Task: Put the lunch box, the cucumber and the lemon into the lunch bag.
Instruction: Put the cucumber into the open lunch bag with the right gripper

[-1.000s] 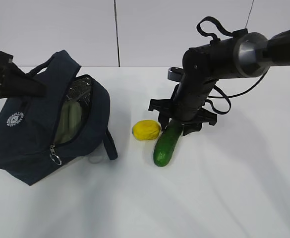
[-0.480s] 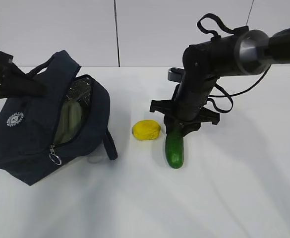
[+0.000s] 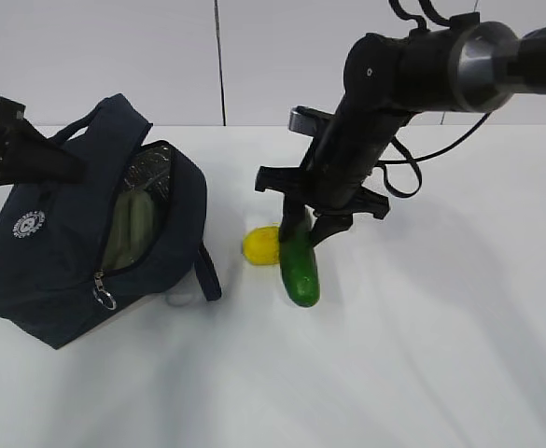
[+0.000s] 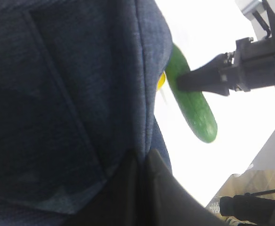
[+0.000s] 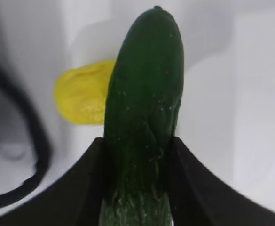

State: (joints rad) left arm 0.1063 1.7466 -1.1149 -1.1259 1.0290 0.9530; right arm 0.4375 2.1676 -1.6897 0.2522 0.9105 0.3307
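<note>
The navy lunch bag (image 3: 58, 261) lies tilted at the left with its zipper open. The lunch box's pale green lid (image 3: 134, 227) shows inside it. My left gripper (image 3: 63, 166) is shut on the bag's fabric at its upper left; in the left wrist view (image 4: 142, 160) the bag (image 4: 71, 94) fills the left half of the frame. My right gripper (image 3: 306, 227) is shut on the cucumber (image 3: 301, 271), which hangs tip-down just above the table. The grip is clear in the right wrist view (image 5: 137, 141), with the cucumber (image 5: 144, 80) between the fingers. The lemon (image 3: 259, 245) lies right behind it, partly hidden.
A dark strap of the bag (image 3: 207, 271) lies on the white table (image 3: 422, 355) between the bag and the lemon. The strap shows in the right wrist view (image 5: 34, 141) to the left of the lemon (image 5: 81, 94). The back wall is close behind.
My right gripper has moved left toward the bag with the cucumber, which has swung to hang nearly upright and now covers part of the lemon. The left gripper and bag have not moved.
</note>
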